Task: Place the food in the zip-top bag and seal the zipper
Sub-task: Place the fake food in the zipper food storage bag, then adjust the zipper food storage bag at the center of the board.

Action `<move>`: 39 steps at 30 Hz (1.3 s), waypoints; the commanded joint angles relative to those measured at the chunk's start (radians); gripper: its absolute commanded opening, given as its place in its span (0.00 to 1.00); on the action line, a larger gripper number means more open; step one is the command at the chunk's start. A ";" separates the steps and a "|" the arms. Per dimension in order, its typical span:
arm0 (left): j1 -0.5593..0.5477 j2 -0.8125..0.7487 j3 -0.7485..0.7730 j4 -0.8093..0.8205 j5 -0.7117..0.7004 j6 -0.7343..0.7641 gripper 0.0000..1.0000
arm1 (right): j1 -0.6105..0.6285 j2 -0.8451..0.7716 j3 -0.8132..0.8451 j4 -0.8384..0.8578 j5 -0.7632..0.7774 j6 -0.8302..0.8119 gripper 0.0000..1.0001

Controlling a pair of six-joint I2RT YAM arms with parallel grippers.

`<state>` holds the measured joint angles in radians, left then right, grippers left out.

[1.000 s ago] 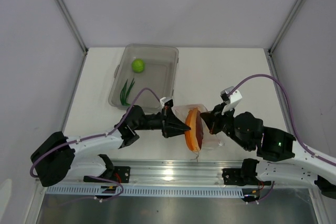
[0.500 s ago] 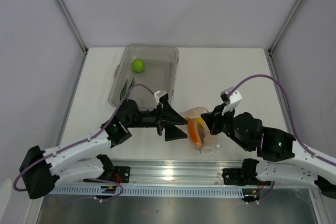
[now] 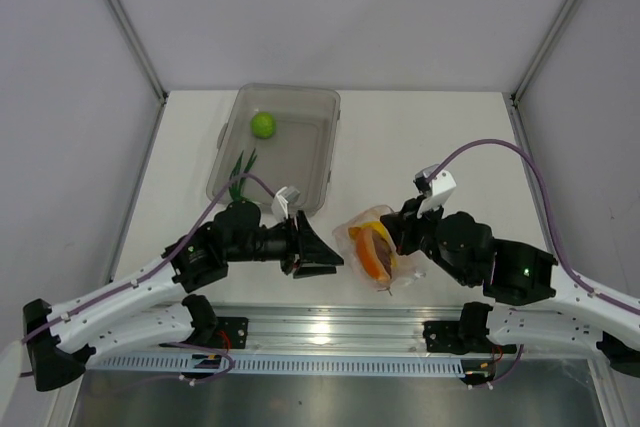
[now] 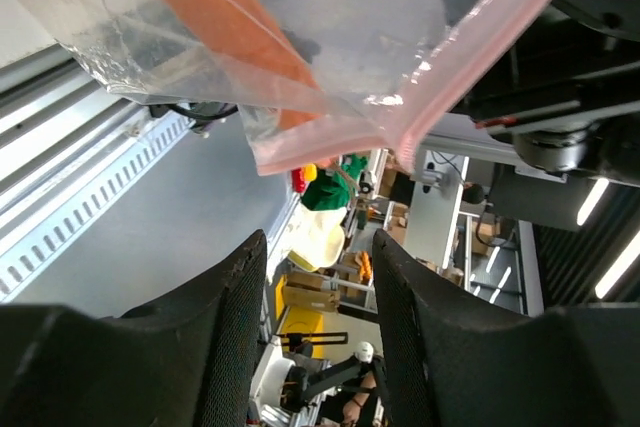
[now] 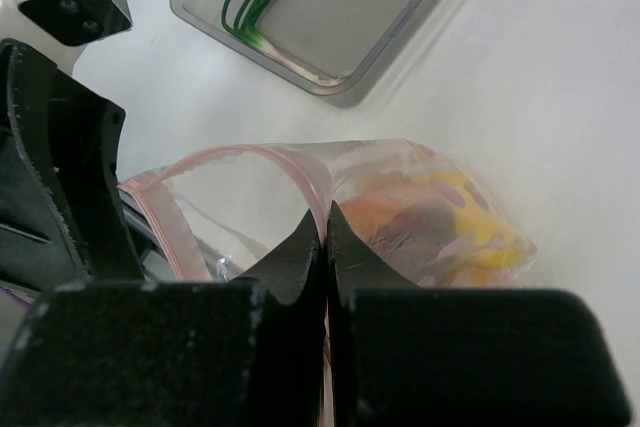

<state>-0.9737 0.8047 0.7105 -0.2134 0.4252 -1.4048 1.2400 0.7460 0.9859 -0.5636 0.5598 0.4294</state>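
Observation:
The zip-top bag (image 3: 372,243) hangs open near the table's front edge, with its pink-red zipper (image 5: 300,169) curving round the mouth. Inside show the dark-red and tan slice (image 3: 379,244), orange pieces and the yellow lemon (image 5: 478,219). My right gripper (image 3: 400,231) is shut on the bag's zipper edge (image 5: 327,215). My left gripper (image 3: 328,253) is open and empty, just left of the bag; the bag's mouth (image 4: 420,117) hangs above its fingers (image 4: 232,307). The green lime (image 3: 263,125) and green stalk (image 3: 240,174) lie in the clear bin (image 3: 318,162).
The rigid clear bin stands at the back left, and its near corner shows in the right wrist view (image 5: 335,87). An aluminium rail (image 3: 330,327) runs along the table's front edge below both arms.
My left gripper has let go of the bag's edge and has drawn back to the left. The right gripper has kept its hold on the bag.

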 commanded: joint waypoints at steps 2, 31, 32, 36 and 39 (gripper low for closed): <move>-0.022 0.045 0.018 -0.005 -0.042 0.052 0.50 | 0.007 0.013 0.051 0.051 0.015 0.008 0.00; -0.089 0.214 0.182 -0.153 -0.379 0.214 0.05 | 0.006 0.032 0.042 0.080 0.006 0.029 0.00; -0.092 0.214 0.184 -0.153 -0.384 0.230 0.04 | 0.006 0.032 0.042 0.082 0.006 0.029 0.00; -0.103 0.209 0.199 -0.168 -0.394 0.260 0.01 | 0.006 0.036 0.048 0.082 0.012 0.025 0.00; -0.111 0.180 0.231 -0.201 -0.417 0.323 0.00 | 0.006 0.038 0.057 0.068 0.023 0.025 0.00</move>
<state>-1.0721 1.0271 0.8711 -0.3836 0.0635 -1.1744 1.2404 0.7876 0.9905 -0.5560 0.5529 0.4419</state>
